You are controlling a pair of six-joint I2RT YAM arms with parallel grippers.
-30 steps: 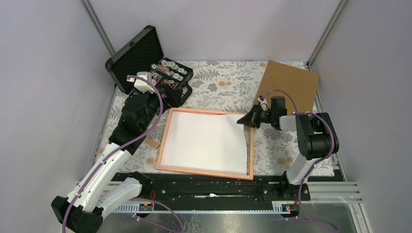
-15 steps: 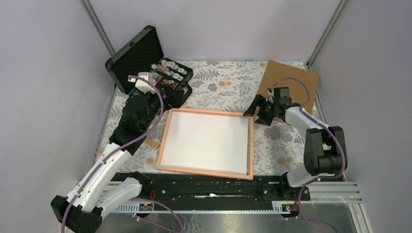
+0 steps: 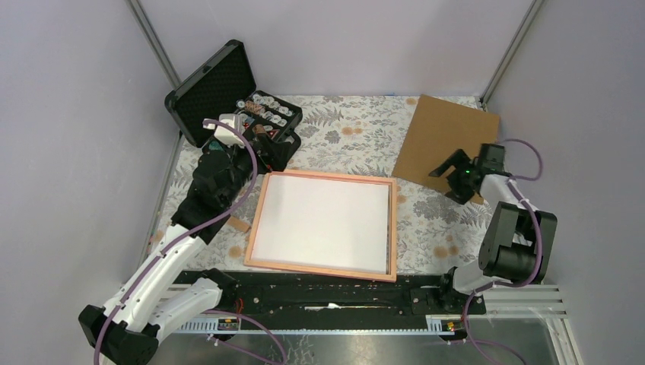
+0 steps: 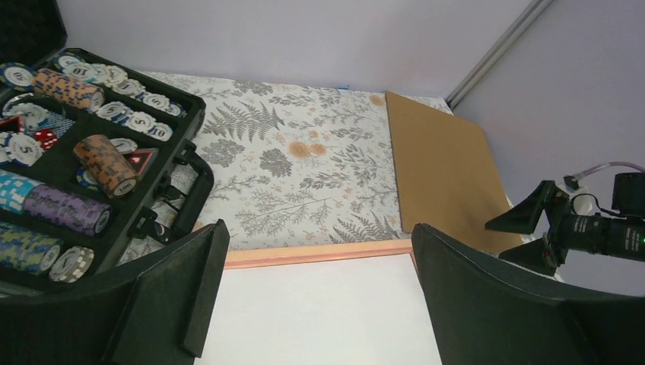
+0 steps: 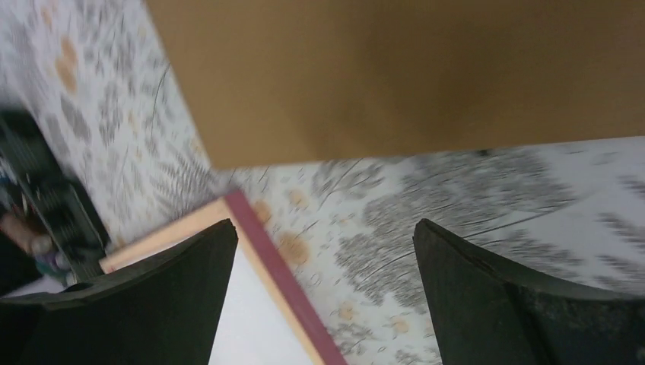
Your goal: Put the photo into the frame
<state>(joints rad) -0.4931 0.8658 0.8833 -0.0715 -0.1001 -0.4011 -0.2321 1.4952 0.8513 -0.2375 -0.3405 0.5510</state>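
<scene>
I have the photo lying flat inside the frame, plain white back up, filling the opening almost edge to edge. The frame rests on the floral-covered bench, about mid-width and toward the near side.

My left claw hangs over the frame's far left corner, spread wide with nothing in it. From the left wrist view its fingers straddle the frame's far border, with the white sheet just below.

My right claw is well off the frame's right side, over the near edge of the brown backing board, also spread wide and empty. The right wrist view is smeared, but I can make out the board across the top, floral cloth between the fingers, and a corner of the frame at lower left.

Just beyond the left claw, the black case stands open at the bench's far left, with poker chips in its trays.
</scene>
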